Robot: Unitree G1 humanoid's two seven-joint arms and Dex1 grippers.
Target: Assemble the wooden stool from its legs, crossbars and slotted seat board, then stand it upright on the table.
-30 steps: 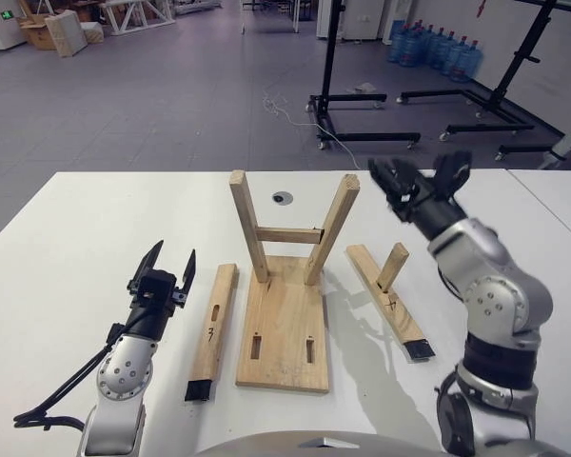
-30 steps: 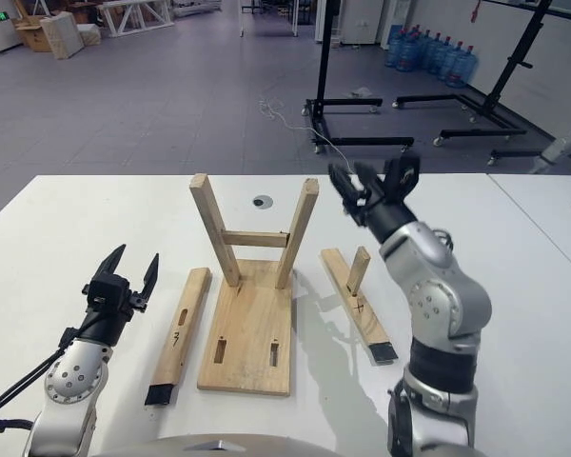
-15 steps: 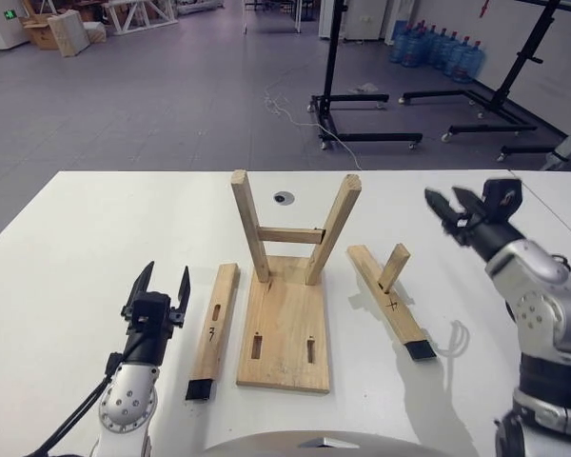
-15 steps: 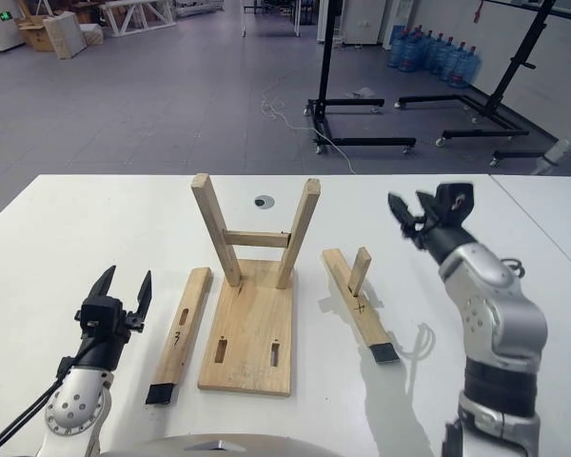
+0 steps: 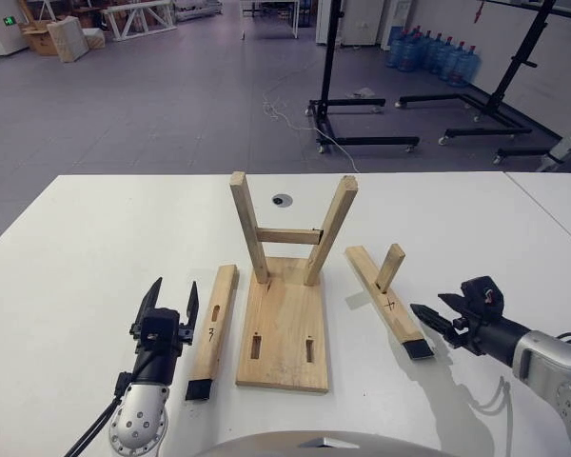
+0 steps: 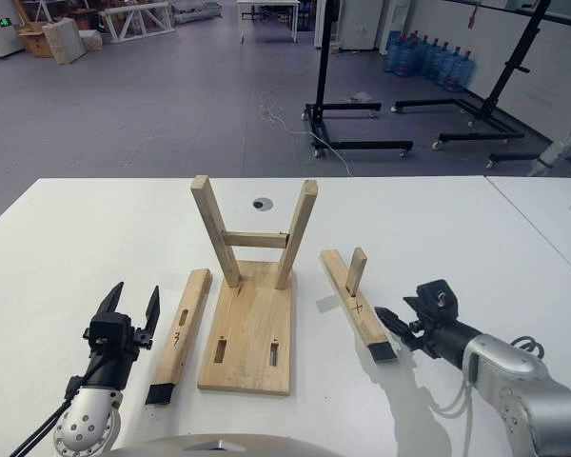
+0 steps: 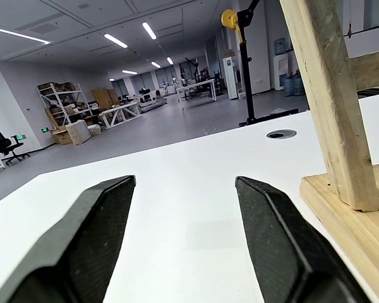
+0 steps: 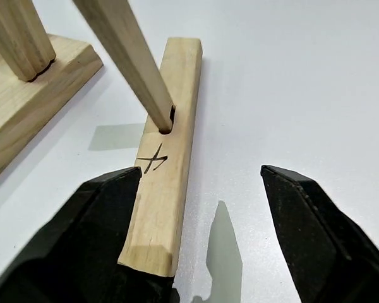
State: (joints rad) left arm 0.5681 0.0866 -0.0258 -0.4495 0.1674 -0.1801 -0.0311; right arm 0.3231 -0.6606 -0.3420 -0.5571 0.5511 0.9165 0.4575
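The seat board point(image 5: 284, 328) lies flat in the middle of the white worktop point(image 5: 95, 238). It is a pale plank with its long side running away from the robot. Its two far slots each hold a leg point(image 5: 249, 227), the pair standing up and leaning slightly outward. A crossbar point(image 5: 288, 235) joins them partway up. The two near slots point(image 5: 256, 345) show as open holes.

A loose left leg point(image 5: 214, 324) lies flat just beside the board's left edge and apart from it. It has a slot cut in its top face and a black cap point(image 5: 198, 389) on its near end. A loose right leg point(image 5: 381, 297) lies slanted to the board's right, marked with an X and capped in black at the near end. A short bar point(image 5: 391, 268) stands tilted in its slot.

The left hand point(image 7: 184, 183) sits low beside the left leg, fingers apart and holding nothing. Bare worktop stretches from it to the left edge. The right hand point(image 8: 199, 173) is at the capped end of the right leg with its fingers spread wide. One finger point(image 8: 107, 221) is close against the leg end, but whether it touches cannot be told. The other finger is over bare worktop.

A round hole point(image 5: 283, 199) sits near the far edge, and open white surface lies to the right.
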